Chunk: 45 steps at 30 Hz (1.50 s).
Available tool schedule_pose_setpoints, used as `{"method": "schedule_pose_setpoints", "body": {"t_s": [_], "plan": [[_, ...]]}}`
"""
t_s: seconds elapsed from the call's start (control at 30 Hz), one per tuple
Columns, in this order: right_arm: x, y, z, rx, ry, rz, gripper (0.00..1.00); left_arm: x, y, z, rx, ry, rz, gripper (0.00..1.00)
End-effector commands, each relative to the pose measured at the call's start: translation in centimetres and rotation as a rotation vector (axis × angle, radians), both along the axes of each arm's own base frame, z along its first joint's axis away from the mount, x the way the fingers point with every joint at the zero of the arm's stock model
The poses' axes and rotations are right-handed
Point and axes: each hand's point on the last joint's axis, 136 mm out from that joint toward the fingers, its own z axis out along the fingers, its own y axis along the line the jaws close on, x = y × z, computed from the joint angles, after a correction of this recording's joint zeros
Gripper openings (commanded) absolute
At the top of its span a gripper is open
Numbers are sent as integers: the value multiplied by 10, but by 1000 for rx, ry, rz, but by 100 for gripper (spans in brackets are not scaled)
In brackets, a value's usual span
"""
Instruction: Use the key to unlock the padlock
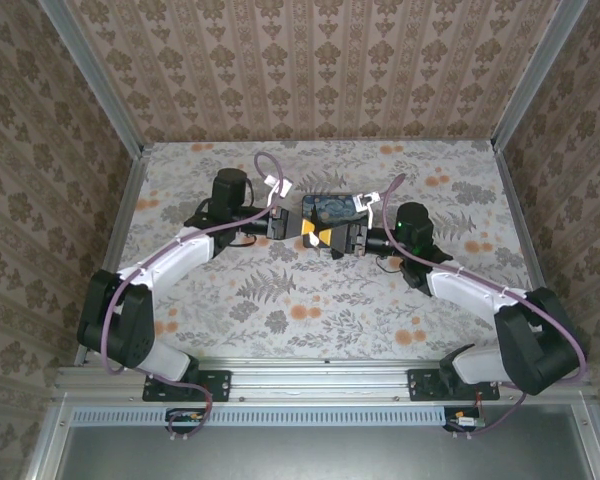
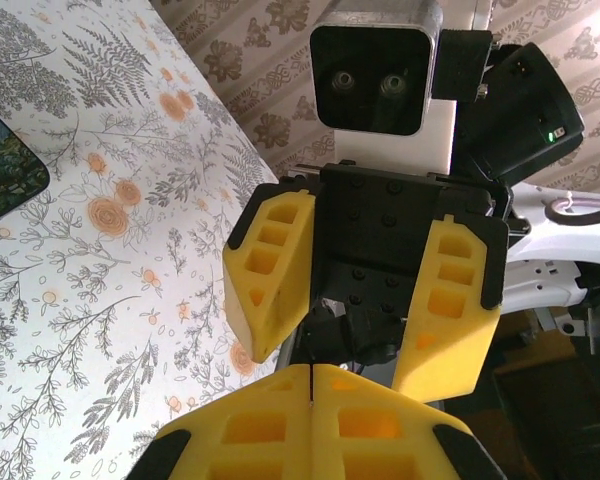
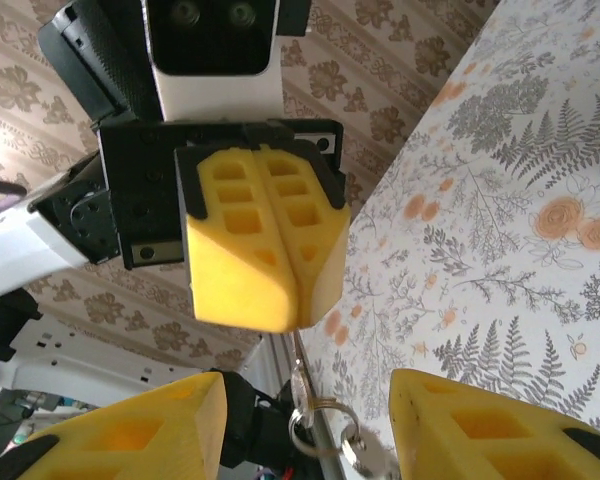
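At the middle of the floral table [image 1: 280,300], just beside the dark blue box [image 1: 330,206], both arms meet. The right gripper [image 2: 345,362] is spread apart, likely leaving working room. The left gripper [image 3: 280,312] is pinched together on the key [image 3: 297,376], whose ring [image 3: 318,428] dangles below.

Key ring [image 3: 320,432] cut off by the lower edge; blue box [image 2: 2,178] by the left edge.
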Motion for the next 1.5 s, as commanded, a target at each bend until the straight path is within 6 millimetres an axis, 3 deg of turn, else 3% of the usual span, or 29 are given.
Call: {"method": "schedule_pose_setpoints", "body": {"t_s": [0.0, 0.13, 0.2, 0.83, 1.47], "plan": [[3, 3, 8, 71, 22, -11, 46, 3, 2, 11, -29, -38, 22, 0], [-1, 8, 8, 68, 21, 7, 45, 6, 4, 13, -36, -41, 33, 0], [2, 10, -2, 58, 46, 8, 44, 7, 4, 15, -37, -43, 35, 0], [-2, 18, 2, 70, 40, 37, 27, 11, 5, 10, -32, -33, 59, 0], [0, 25, 2, 77, 48, 39, 18, 19, 6, 5, -21, -21, 105, 0]]}}
